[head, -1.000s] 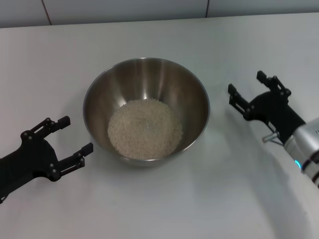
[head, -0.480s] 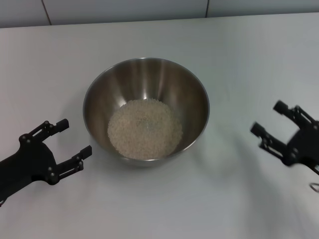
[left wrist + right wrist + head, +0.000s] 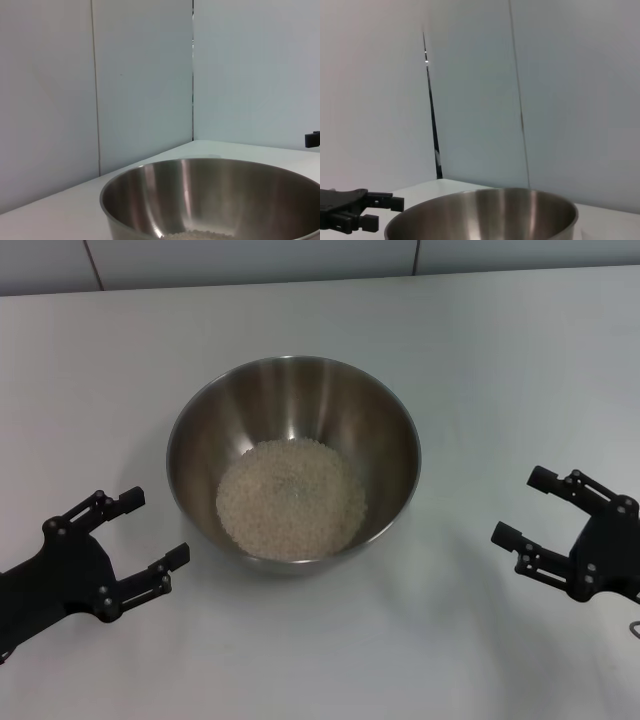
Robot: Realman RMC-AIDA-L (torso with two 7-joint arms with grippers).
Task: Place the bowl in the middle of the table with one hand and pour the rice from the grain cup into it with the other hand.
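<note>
A large round stainless-steel bowl (image 3: pixel 293 457) stands in the middle of the plain white-grey worktop (image 3: pixel 480 350), holding a flat heap of off-white rice (image 3: pixel 291 497). The left gripper (image 3: pixel 147 532) hovers just beside the bowl's near-left side, fingers spread wide and empty. The right gripper (image 3: pixel 526 510) hangs well apart to the right, fingers also wide and empty. The wrist views show the pale panelled wall (image 3: pixel 140 75) behind the bowl; the left wrist view catches just a sliver of rice.
</note>
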